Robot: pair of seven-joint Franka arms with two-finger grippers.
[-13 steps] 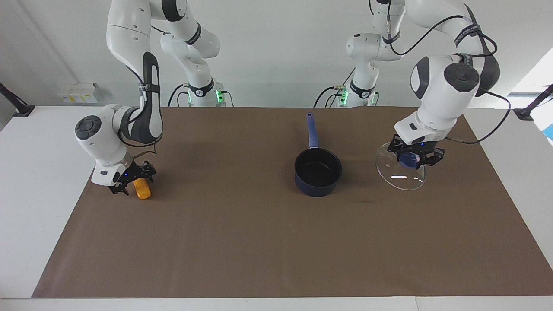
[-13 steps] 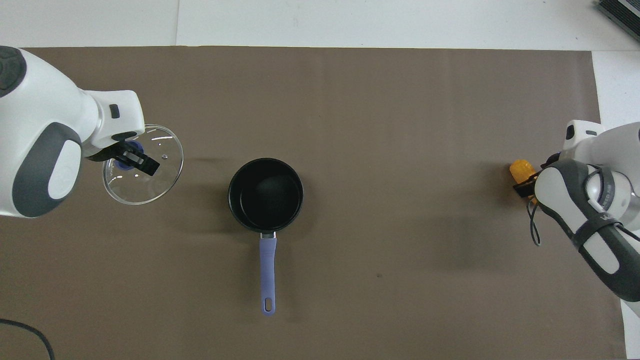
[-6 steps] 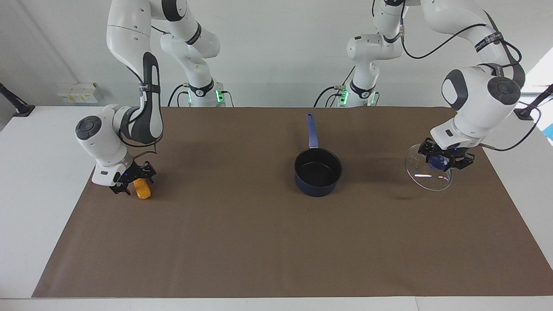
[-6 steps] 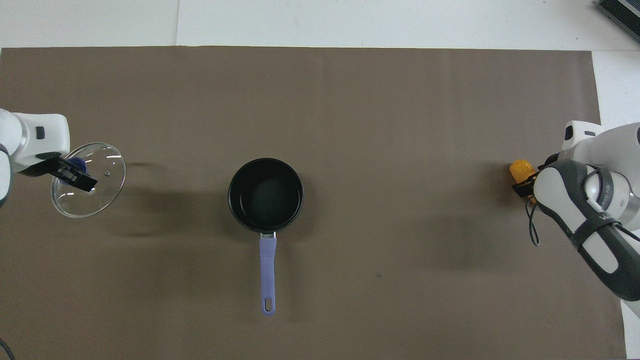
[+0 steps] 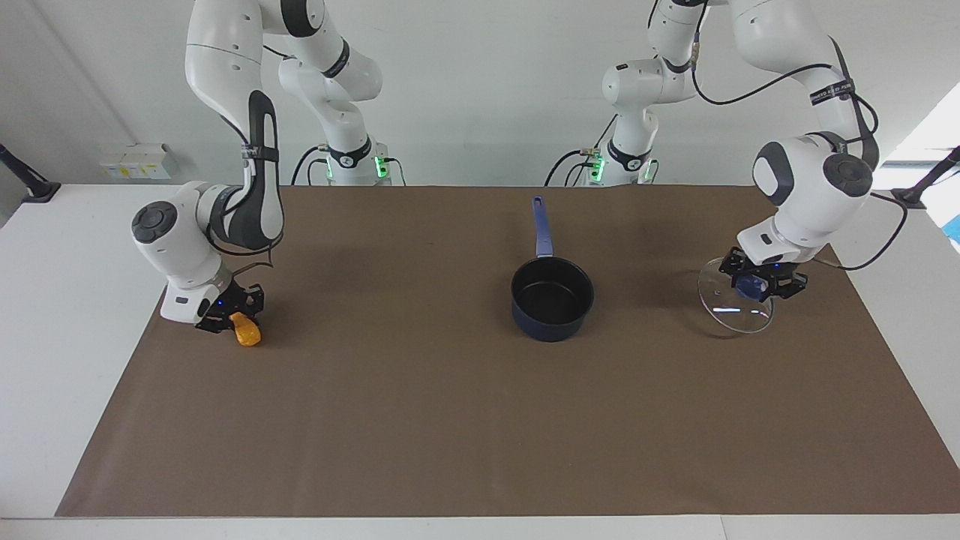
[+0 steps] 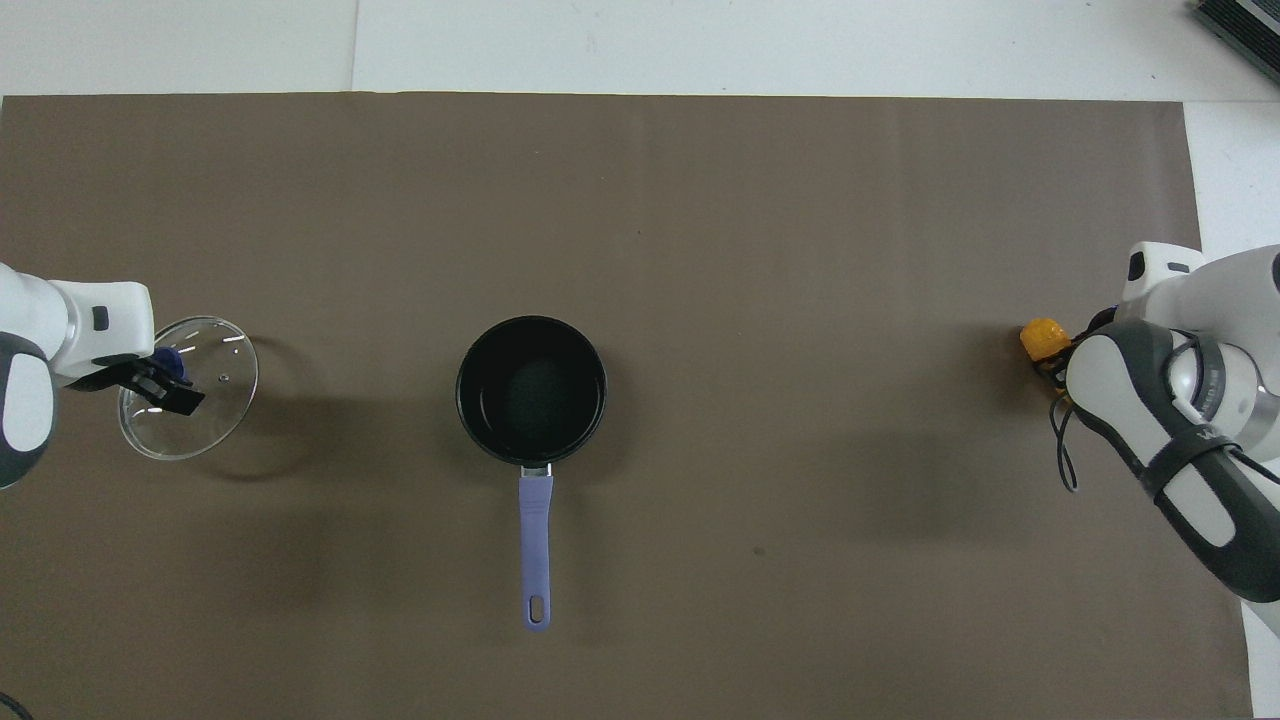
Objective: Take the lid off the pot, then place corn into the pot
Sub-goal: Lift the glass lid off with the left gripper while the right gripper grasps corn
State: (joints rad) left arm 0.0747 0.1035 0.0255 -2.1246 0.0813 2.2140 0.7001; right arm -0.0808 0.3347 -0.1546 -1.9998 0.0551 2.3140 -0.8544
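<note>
Two claws busy: both mine, the left clenched on the lid, the right still closing on the corn.

Facing view, left claw (image 5: pixel 763 283): clamped on the lid's blue knob; the lid (image 5: pixel 734 305) hangs tilted, its low edge at or just above the bench (image 5: pixel 480 420), toward my left arm's end.
Facing view, right claw (image 5: pixel 232 309): still closing around the corn (image 5: pixel 245 330); the cob lies on the bench, toward my right arm's end.
Facing view, pot (image 5: pixel 552 298): uncovered, empty, mid-bench, handle pointing at me.

Overhead view, left claw (image 6: pixel 165 378): lid (image 6: pixel 195 410) well apart from the pot (image 6: pixel 531 388).
Overhead view, right claw: hidden under my wrist; only the corn's end (image 6: pixel 1039 336) shows.

Risk, lid: let go while tilted, it may drop on its rim and roll or clatter.
Risk, corn: not yet held fast, so I judge it could pivot or slip during the carry and miss the pot.
</note>
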